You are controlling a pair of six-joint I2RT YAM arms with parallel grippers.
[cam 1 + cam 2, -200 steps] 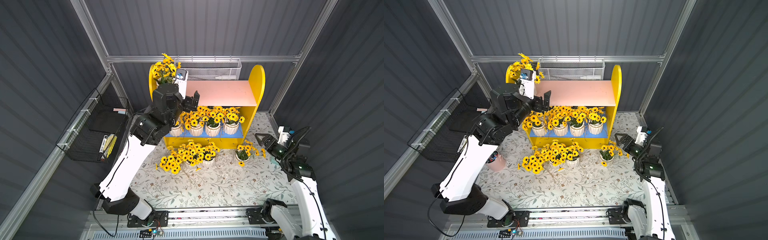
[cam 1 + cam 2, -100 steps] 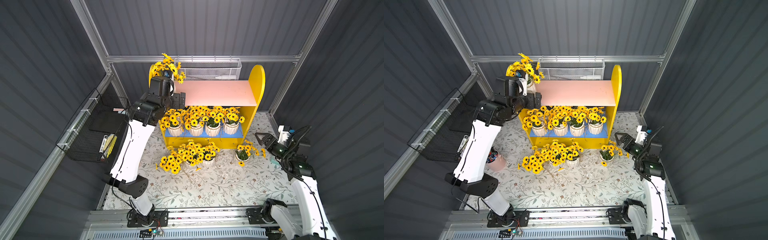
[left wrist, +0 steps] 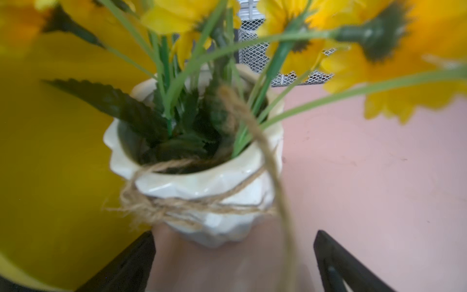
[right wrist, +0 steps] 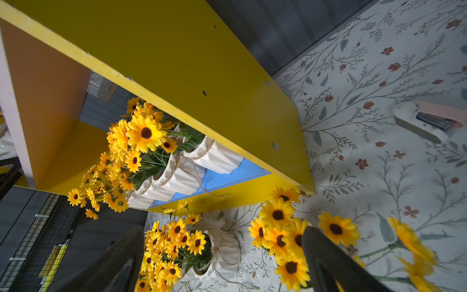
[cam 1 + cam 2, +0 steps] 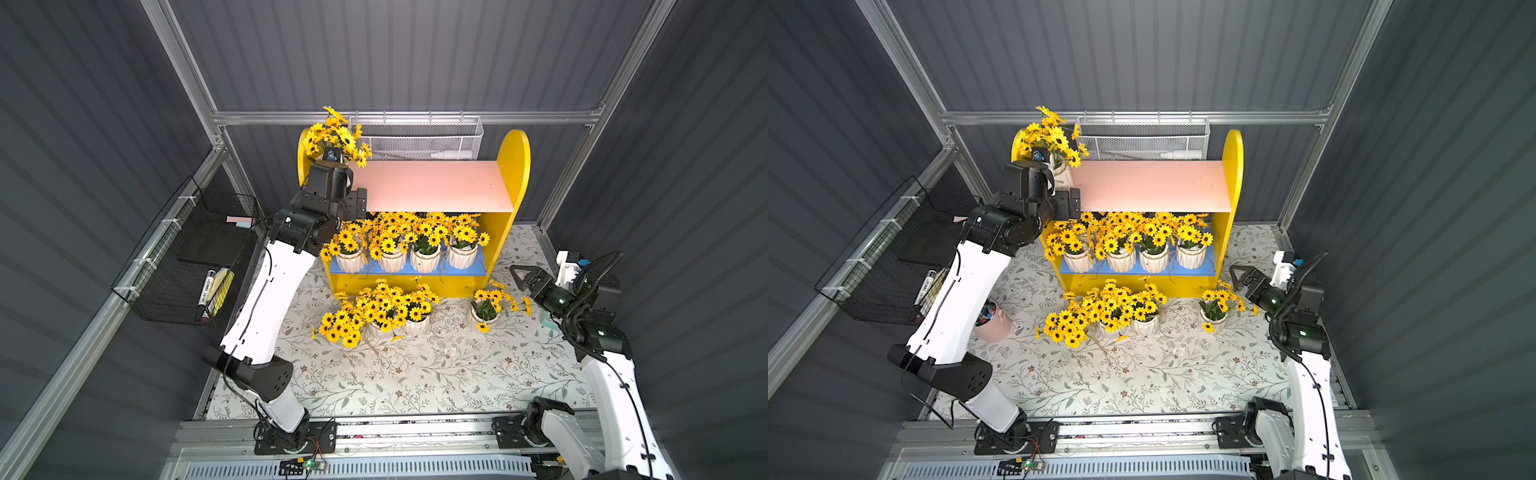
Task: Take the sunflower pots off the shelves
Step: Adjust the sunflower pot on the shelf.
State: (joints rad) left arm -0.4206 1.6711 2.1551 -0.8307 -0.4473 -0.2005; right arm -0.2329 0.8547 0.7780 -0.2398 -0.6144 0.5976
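Though ribbed, glossy pot (image 3: 194, 182) (twine-bound)

The left arm (image 5: 270, 307) and right arm (image 5: 611, 386) have glossy white shells on their long links and matte black housings at each joint. A thin black cable (image 5: 259, 297) runs down the left arm's white link. A ribbed black hose (image 5: 598, 274) loops beside a white camera mount (image 5: 569, 266) with a blue plug. Small green lights (image 5: 561, 296) glow on the right arm's joints. The left gripper (image 3: 233, 233) and right gripper (image 5: 519, 274) have black, wedge-shaped fingers.
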